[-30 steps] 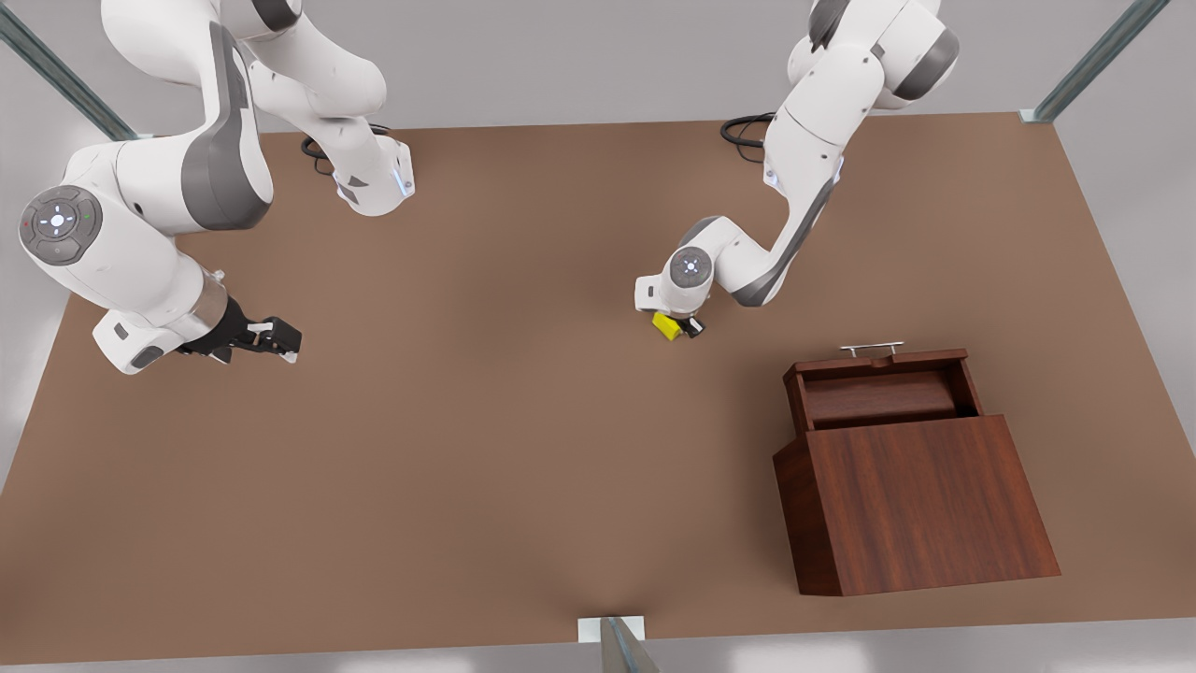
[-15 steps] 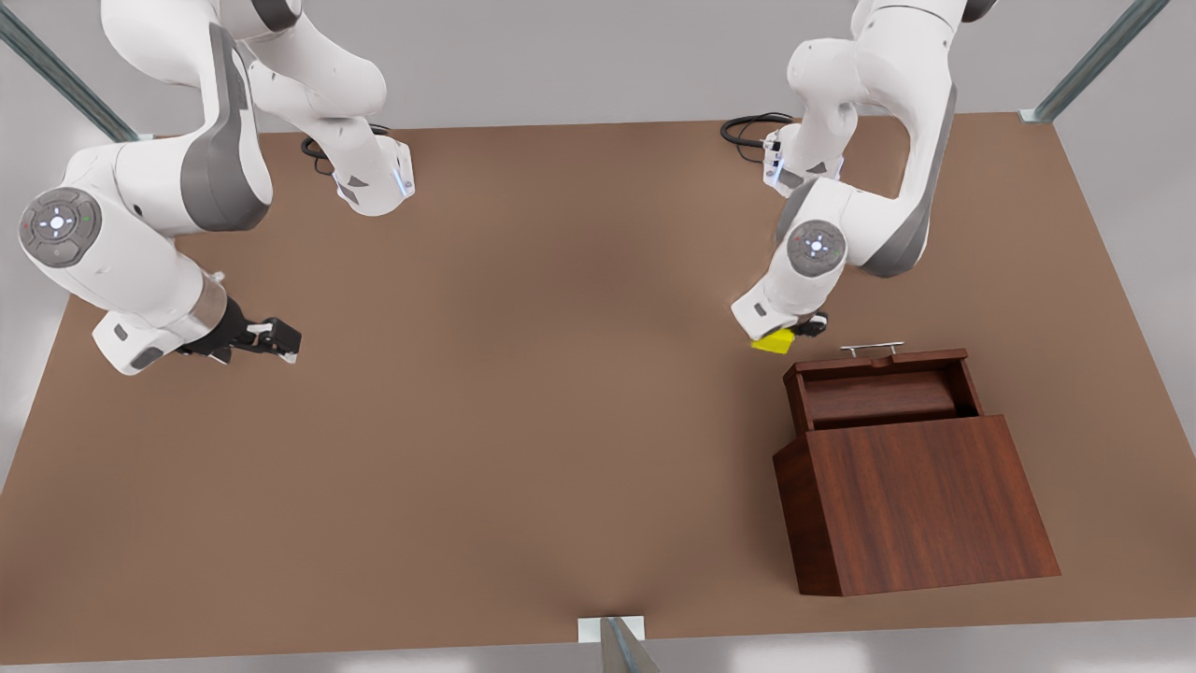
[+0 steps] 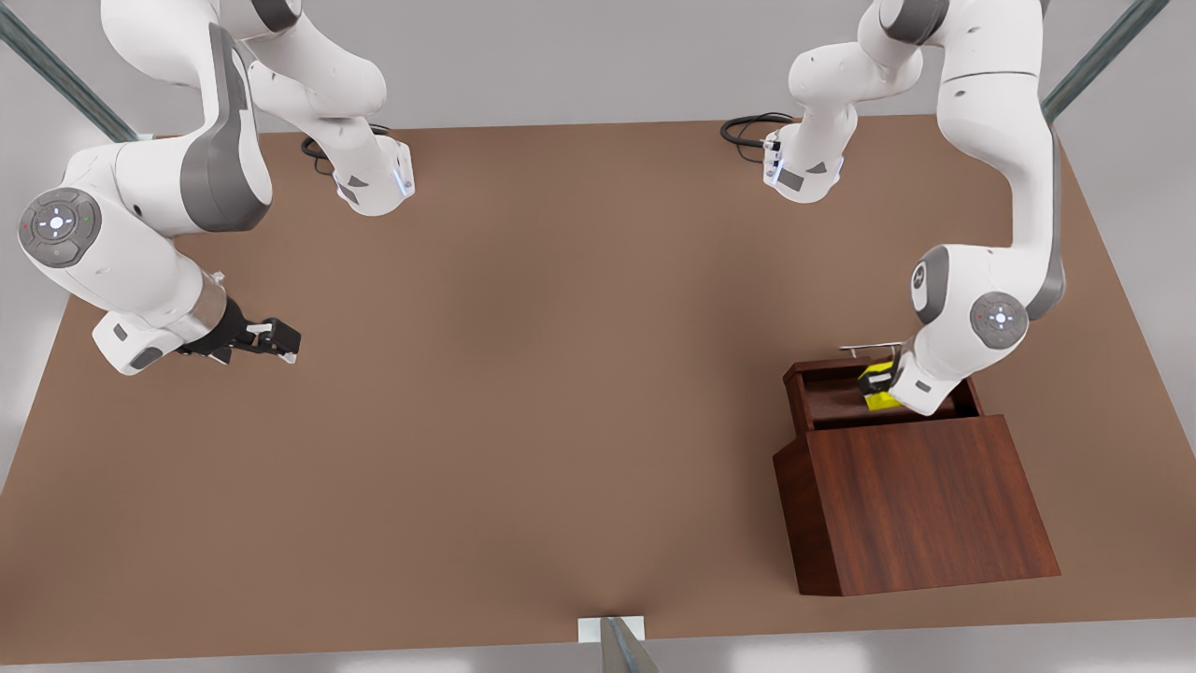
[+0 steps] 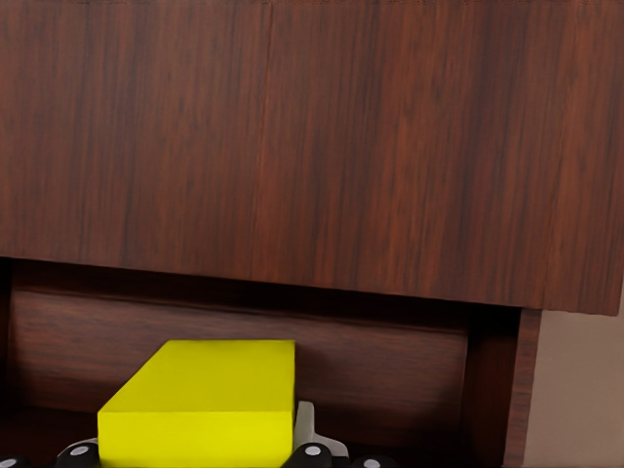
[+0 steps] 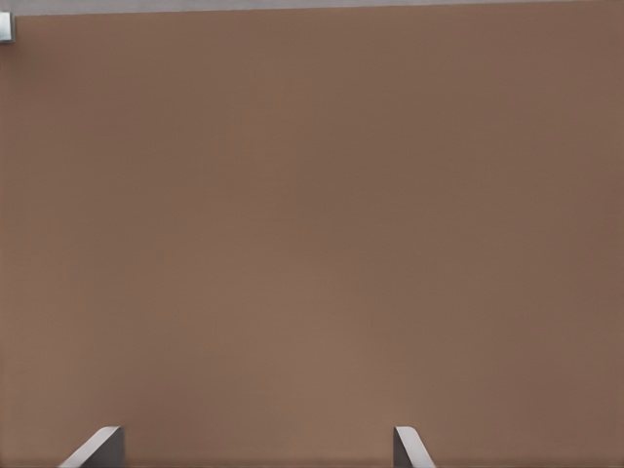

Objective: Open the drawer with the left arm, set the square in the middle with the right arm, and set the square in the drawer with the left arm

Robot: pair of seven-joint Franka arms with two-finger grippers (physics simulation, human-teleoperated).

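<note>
Left gripper (image 3: pixel 883 385) gripped the square (image 3: pixel 876 391) just above the open drawer (image 3: pixel 841 397), low enough for a short drop; right gripper (image 3: pixel 271 338), fingers spread, waited well apart over bare surface (image 3: pixel 523 374).

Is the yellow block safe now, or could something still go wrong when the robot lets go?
It might. The left gripper holds the yellow square over the open drawer, close to the cabinet front, so the square could land against that edge and tip. The drawer is shallow, so a drop from high could bounce it out. Lifting away, the arm could bump the silver handle. The right gripper waits open, far off.
</note>
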